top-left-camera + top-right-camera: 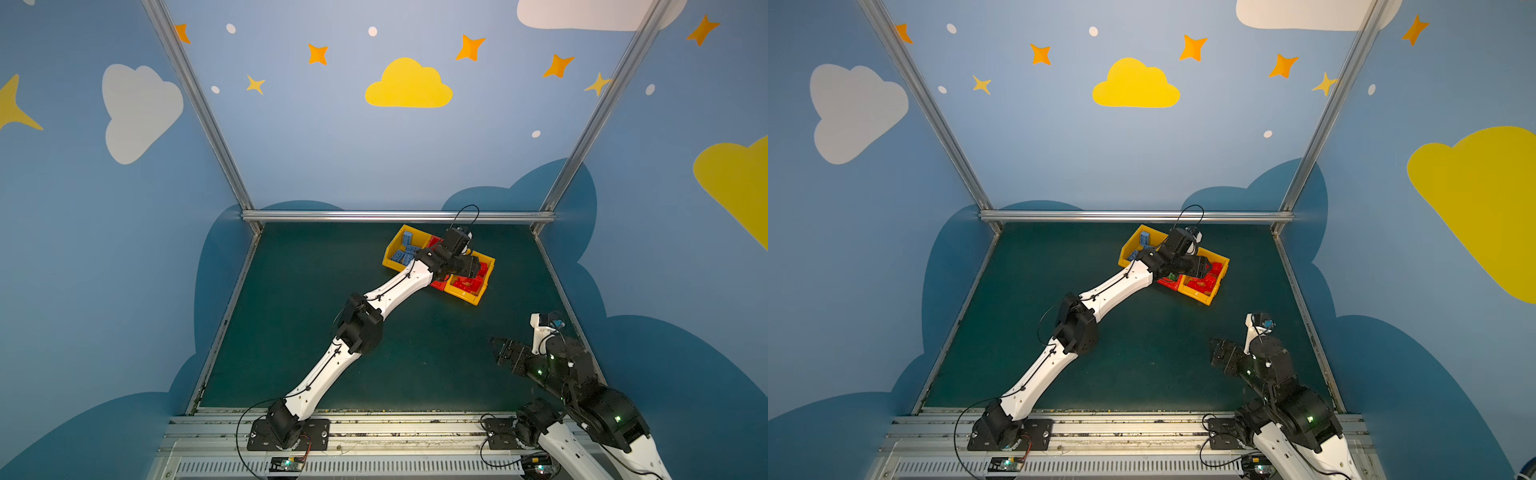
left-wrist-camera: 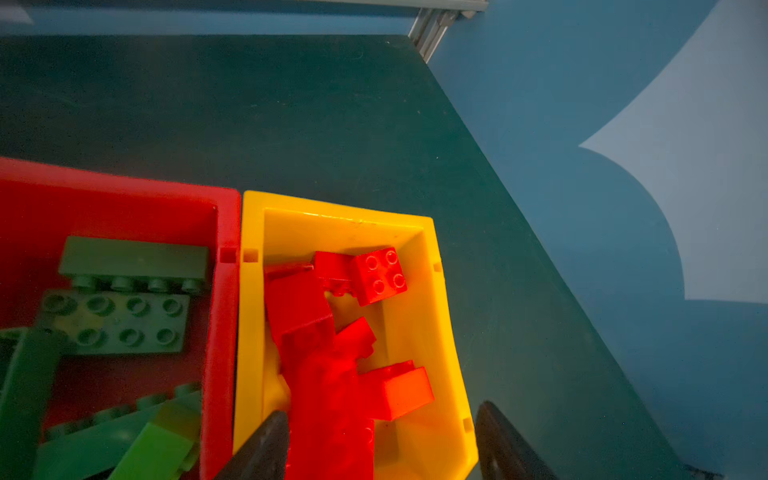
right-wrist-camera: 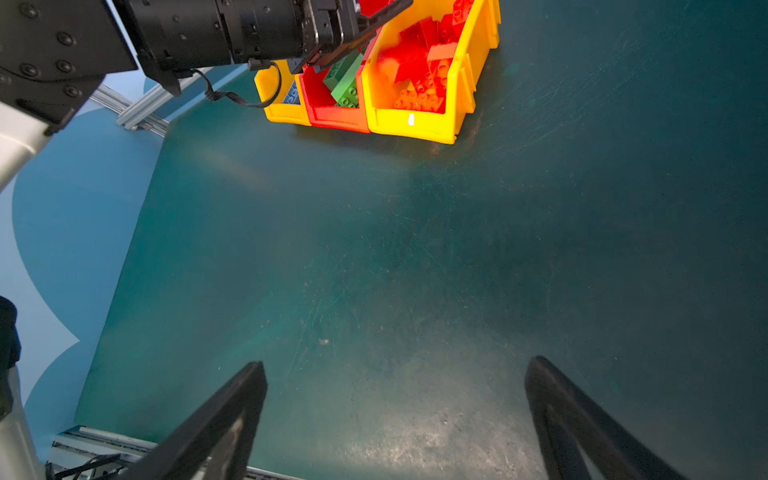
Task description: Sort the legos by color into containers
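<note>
1. Far left, the left yellow bin (image 1: 390,249) holds the blue bricks (image 1: 406,248). Nothing near threatens them.
2. In the middle, the red bin (image 2: 226,299) holds the green bricks (image 2: 116,320), several leaning in a heap close to the wall it shares with its neighbour. A knock to the joined bins could tip one across.
3. Over the right yellow bin (image 2: 251,332) the left gripper (image 2: 383,411) hangs with its jaws spread. A blurred red brick (image 2: 328,395) lies between them, seemingly let go onto the heap of red bricks (image 2: 378,276). One finger looks to touch it. If it clings, or lands on the heap's slope, it may tumble over the low front onto the mat (image 3: 415,249). A crooked lift could hook the rim and drag all three bins.
4. On the right, the right gripper (image 3: 395,362) hovers above the mat, jaws wide, holding nothing. I see no loose brick there, so the sort looks nearly done. Its one risk is swinging into the left arm (image 1: 399,286).
</note>
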Robot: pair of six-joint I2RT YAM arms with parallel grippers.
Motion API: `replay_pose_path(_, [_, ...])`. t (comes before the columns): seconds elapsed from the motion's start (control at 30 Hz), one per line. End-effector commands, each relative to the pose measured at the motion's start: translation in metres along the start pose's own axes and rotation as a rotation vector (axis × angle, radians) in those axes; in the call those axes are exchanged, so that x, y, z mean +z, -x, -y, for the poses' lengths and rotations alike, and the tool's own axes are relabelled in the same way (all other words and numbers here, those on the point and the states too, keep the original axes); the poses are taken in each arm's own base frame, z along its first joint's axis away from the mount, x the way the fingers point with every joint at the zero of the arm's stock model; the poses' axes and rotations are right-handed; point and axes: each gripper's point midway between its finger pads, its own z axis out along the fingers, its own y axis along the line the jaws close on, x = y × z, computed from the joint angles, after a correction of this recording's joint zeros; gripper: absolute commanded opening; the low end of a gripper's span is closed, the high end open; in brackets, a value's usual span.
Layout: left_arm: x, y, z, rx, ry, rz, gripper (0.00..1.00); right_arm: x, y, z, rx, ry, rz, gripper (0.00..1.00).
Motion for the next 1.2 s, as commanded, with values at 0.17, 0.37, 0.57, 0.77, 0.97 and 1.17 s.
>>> replay_pose_path(0.17, [-0.016, 0.015, 0.006, -0.005, -0.011, 0.021, 0.74, 0.001, 0.009, -0.008, 0.005, 0.012, 0.01, 0.95])
replay_pose_path(0.37, [-0.07, 0.028, 0.009, 0.031, 0.051, 0.046, 1.0, 0.012, 0.009, -0.009, -0.032, -0.011, -0.02, 0.96])
replay_pose_path(0.57, [-0.165, 0.012, -0.04, 0.082, 0.293, 0.175, 1.0, 0.039, 0.016, -0.004, -0.168, -0.126, -0.088, 0.97])
replay_pose_path(0.77, [-0.27, -0.058, -0.142, 0.129, 0.69, 0.227, 1.0, 0.055, 0.055, -0.009, -0.204, -0.151, 0.099, 0.97])
replay_pose_path(0.97, [-0.361, -0.108, -0.227, 0.03, 0.944, 0.269, 1.0, 0.061, 0.082, -0.007, -0.336, -0.181, 0.291, 0.97])
replay_pose_path(1.17, [-0.424, -0.127, -0.273, -0.123, 1.005, 0.469, 1.0, 0.068, 0.105, 0.026, -0.467, -0.41, 0.424, 0.97])
